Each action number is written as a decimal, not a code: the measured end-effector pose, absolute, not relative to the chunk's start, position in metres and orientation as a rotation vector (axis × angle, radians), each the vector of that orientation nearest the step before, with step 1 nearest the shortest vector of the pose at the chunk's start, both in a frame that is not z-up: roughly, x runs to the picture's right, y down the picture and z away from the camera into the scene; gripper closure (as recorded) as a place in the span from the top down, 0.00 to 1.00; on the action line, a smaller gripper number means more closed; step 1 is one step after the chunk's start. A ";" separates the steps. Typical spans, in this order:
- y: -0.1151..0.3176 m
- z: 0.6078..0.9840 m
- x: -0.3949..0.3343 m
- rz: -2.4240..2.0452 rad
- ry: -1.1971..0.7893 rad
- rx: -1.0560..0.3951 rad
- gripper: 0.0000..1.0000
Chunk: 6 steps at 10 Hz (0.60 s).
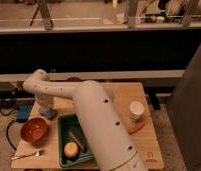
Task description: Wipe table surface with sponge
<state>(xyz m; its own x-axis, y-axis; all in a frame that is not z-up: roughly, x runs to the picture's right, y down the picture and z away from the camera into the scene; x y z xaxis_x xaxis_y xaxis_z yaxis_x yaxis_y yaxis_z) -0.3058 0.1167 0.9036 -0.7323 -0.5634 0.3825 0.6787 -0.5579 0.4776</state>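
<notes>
The table surface (pixel 119 97) is a light tan wooden top. My white arm reaches from the bottom centre up to an elbow at the left, then bends down to the gripper (pixel 46 107) over the table's left part. The gripper holds the small pale-blue sponge (pixel 48 114) between its fingers, just above the wood between the orange bowl (pixel 34 130) and the green tray (pixel 65 126). The arm hides much of the table's middle.
The tray holds a yellow-orange fruit (pixel 70 149) and a dark red item (pixel 77 139). A white cup (pixel 136 110) and an orange object (pixel 136 128) stand at the right. A fork (pixel 27 155) lies front left. A darker blue flat box (pixel 22 113) is at the left edge.
</notes>
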 end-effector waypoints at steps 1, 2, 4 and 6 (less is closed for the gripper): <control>0.120 0.903 -0.292 -2.253 -0.800 -0.259 0.08; 0.123 0.902 -0.281 -2.235 -0.797 -0.275 0.08; 0.128 0.901 -0.253 -2.189 -0.782 -0.318 0.08; 0.130 0.900 -0.239 -2.155 -0.768 -0.340 0.08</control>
